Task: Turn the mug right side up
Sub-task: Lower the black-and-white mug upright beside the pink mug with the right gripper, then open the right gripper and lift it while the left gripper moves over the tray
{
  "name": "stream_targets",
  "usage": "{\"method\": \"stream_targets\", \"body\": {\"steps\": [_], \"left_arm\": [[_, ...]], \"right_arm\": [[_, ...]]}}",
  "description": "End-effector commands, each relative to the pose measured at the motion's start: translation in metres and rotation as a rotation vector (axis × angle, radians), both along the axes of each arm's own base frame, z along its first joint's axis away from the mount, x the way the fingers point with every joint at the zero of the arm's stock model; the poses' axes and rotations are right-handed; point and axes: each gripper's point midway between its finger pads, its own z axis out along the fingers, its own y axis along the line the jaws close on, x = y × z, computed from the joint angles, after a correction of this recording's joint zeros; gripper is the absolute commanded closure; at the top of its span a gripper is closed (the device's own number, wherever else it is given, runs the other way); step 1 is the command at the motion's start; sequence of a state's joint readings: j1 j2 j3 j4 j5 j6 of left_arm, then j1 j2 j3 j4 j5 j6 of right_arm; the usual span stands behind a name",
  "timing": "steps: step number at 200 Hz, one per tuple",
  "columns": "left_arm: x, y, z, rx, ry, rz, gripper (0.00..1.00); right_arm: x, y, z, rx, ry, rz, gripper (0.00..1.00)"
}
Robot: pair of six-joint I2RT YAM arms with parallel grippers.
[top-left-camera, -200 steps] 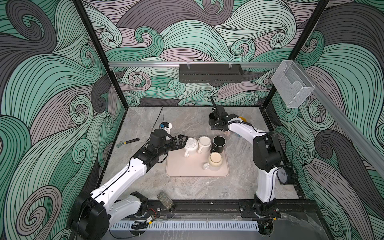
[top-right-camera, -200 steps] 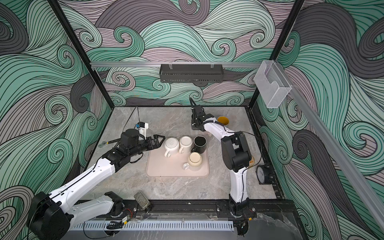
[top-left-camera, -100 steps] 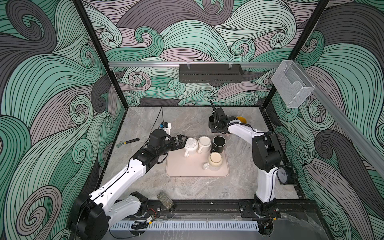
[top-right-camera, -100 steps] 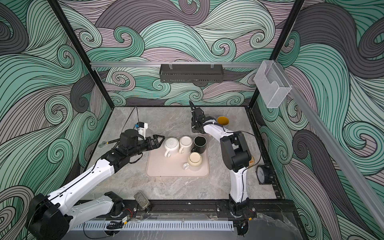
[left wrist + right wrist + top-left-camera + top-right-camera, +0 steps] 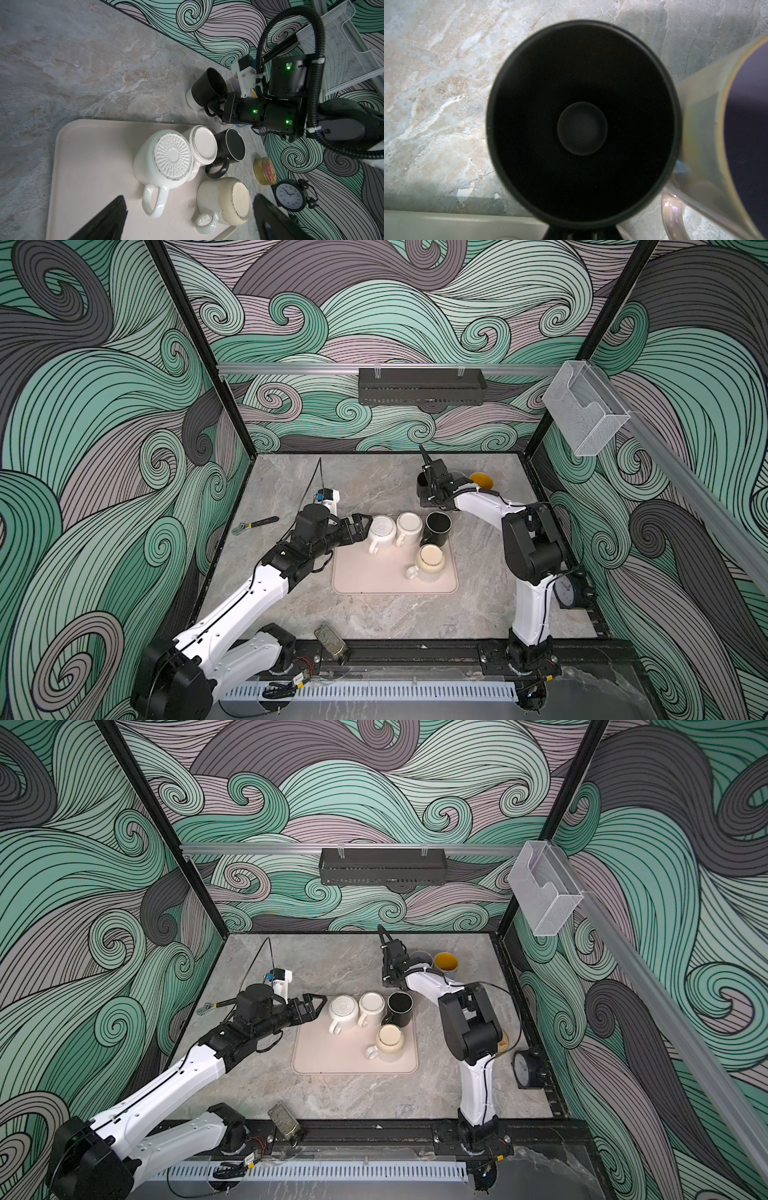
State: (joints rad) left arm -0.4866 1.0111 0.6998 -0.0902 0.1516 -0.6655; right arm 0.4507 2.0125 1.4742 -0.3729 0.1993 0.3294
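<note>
On the tray (image 5: 374,580), three mugs (image 5: 408,524) line the twelve o'clock edge, a fourth mug (image 5: 430,562) sits toward three. Beyond the tray, a wrench (image 5: 254,525) lies at nine o'clock, a clock (image 5: 566,591) at three, another mug (image 5: 481,481) at one.

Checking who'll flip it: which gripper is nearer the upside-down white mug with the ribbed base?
Left. The left gripper, open, is just beside the white mug on the tray; the right gripper is farther back, by a white-based black mug off the tray.
</note>
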Motion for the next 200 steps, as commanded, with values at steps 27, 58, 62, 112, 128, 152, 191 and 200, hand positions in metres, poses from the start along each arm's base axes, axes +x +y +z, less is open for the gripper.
{"method": "stream_targets", "body": {"steps": [27, 58, 62, 112, 128, 152, 191, 200], "left_arm": [[-0.001, 0.004, 0.000, -0.006, -0.010, 0.018, 0.03], [-0.004, 0.007, -0.003, -0.001, -0.007, 0.024, 0.04], [-0.005, 0.008, -0.004, 0.001, -0.007, 0.026, 0.03], [-0.004, 0.015, -0.009, 0.040, -0.018, 0.047, 0.03], [-0.003, 0.019, -0.012, 0.081, -0.019, 0.059, 0.03], [0.000, 0.023, -0.016, 0.130, -0.018, 0.066, 0.04], [0.001, 0.017, -0.025, 0.140, 0.009, 0.035, 0.05], [0.001, 0.015, -0.029, 0.139, 0.022, 0.026, 0.06]], "right_arm": [[-0.010, 0.001, 0.021, 0.015, -0.024, -0.024, 0.66], [-0.019, 0.002, 0.034, 0.057, -0.016, -0.036, 0.60], [-0.020, 0.003, 0.037, 0.065, -0.021, -0.033, 0.60], [-0.025, 0.012, 0.090, 0.153, -0.107, 0.007, 0.58], [-0.026, 0.022, 0.104, 0.198, -0.138, 0.039, 0.57], [-0.034, 0.033, 0.120, 0.218, -0.179, 0.079, 0.56], [-0.043, 0.046, 0.151, 0.247, -0.275, 0.128, 0.56], [-0.047, 0.048, 0.156, 0.249, -0.281, 0.136, 0.57]]}}
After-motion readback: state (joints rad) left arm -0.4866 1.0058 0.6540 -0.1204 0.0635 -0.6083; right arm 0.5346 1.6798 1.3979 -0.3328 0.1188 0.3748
